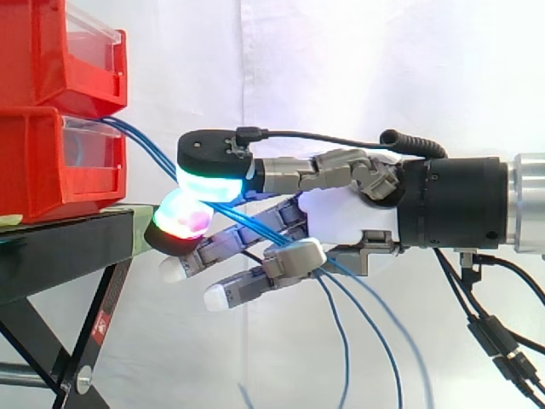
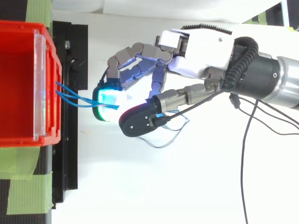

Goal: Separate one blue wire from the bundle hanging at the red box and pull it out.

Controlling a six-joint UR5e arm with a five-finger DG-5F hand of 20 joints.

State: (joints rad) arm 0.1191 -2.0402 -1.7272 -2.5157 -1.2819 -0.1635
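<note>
A bundle of thin blue wires [image 1: 143,145] comes out of the front of the lower red bin [image 1: 51,162] and slopes down to the right. My hand [image 1: 341,213] reaches in from the right at bin height. Its cyan-green glowing thumb pad [image 1: 211,183] sits above the wires and a red-green glowing fingertip [image 1: 180,217] presses up from below, pinching them just off the bin's front. The wires run on through the hand, and their loose ends [image 1: 375,341] hang under the palm. From above, the wires [image 2: 70,95] leave the red bin [image 2: 23,84] and vanish under the glowing pads.
A second red bin [image 1: 51,51] is stacked on the lower one. Both rest on a black stand [image 1: 60,247] with green tape [image 2: 28,186] at its edge. A white curtain hangs behind, with free room below and right of the stand.
</note>
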